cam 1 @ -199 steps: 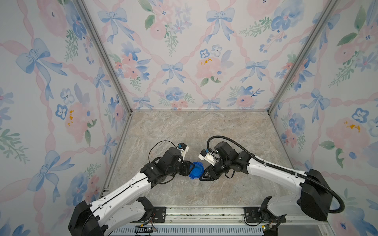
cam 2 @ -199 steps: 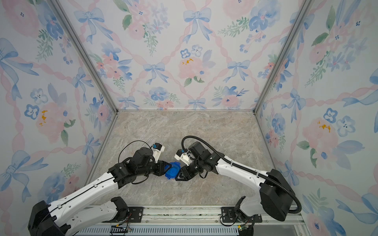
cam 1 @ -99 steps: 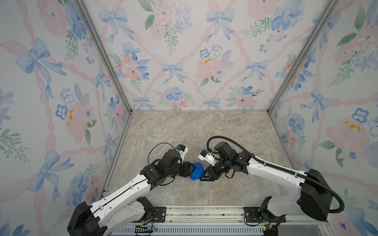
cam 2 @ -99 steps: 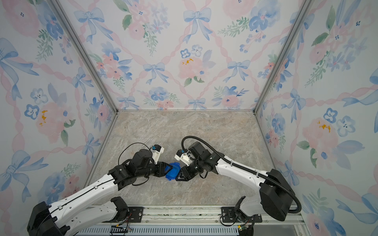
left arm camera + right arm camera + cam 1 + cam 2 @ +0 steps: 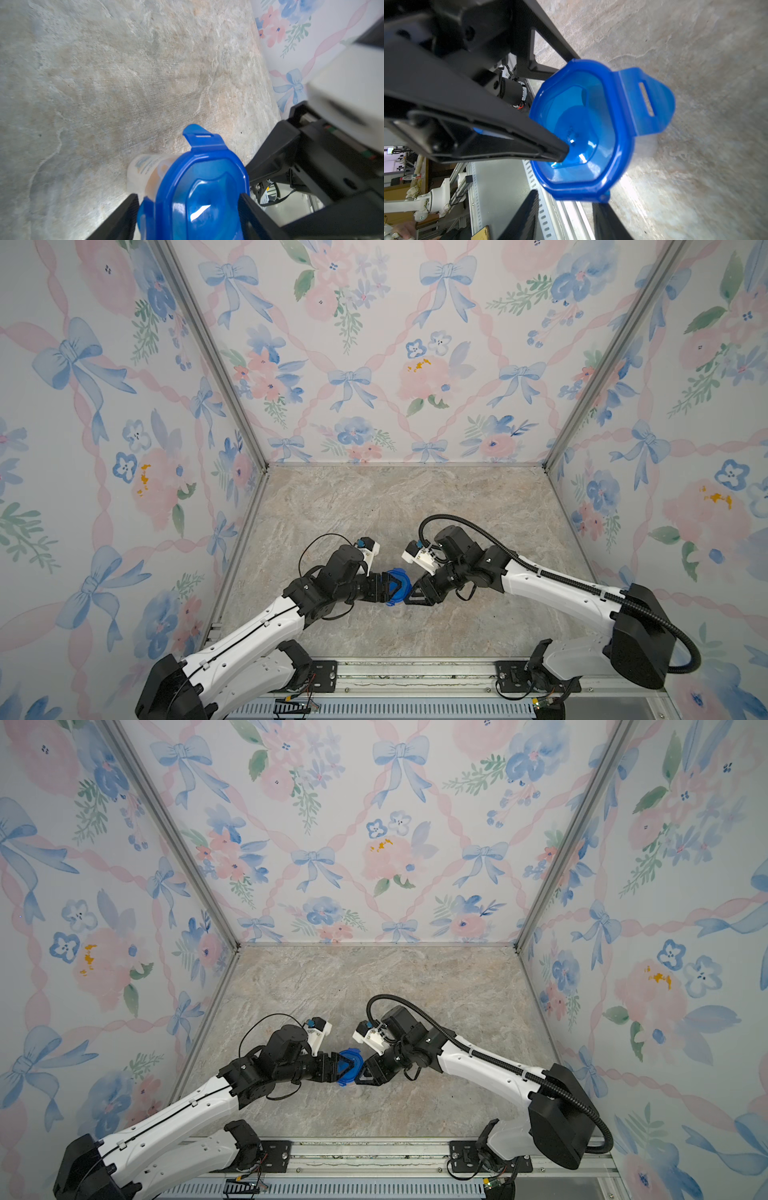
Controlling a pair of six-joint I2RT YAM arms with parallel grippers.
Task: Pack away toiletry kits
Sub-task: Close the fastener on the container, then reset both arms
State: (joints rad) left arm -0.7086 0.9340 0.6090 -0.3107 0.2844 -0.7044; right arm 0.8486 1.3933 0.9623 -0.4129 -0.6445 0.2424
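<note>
Broadly, the table (image 5: 374, 510) is bare except near its 6 o'clock edge, where both arms meet over one small bundle. The cup (image 5: 135, 176) stands upright there with the blue lid (image 5: 397, 587) on top, so its long axis runs straight up toward the top views. The kits are inside it: through the cloudy wall the left wrist view shows a tube (image 5: 143, 164) with blue print and a smear of orange beside it.

From the lid, the left gripper (image 5: 384, 588) comes in at 9 o'clock and the right gripper (image 5: 417, 593) at 3 o'clock, both hard against it and about equally near. My guess is the next move turns on the tabs. One tab (image 5: 199, 135) sticks out flared on the 12 o'clock side and looks unclipped.

The left jaws stand wide, one on each side of the lid. Its fingers (image 5: 126, 209) sit at the lid's flanks, but I cannot tell whether they press or merely bracket it. The right jaws are partly apart. Its fingers (image 5: 529, 209) are cut off by the frame edge, with the lid's near rim just off their tips, and whether they hold anything is unclear.

Hidden: most of the cup, the disc, the other tubes, and how many tabs are latched. The lid is motion-blurred in the right wrist view.
</note>
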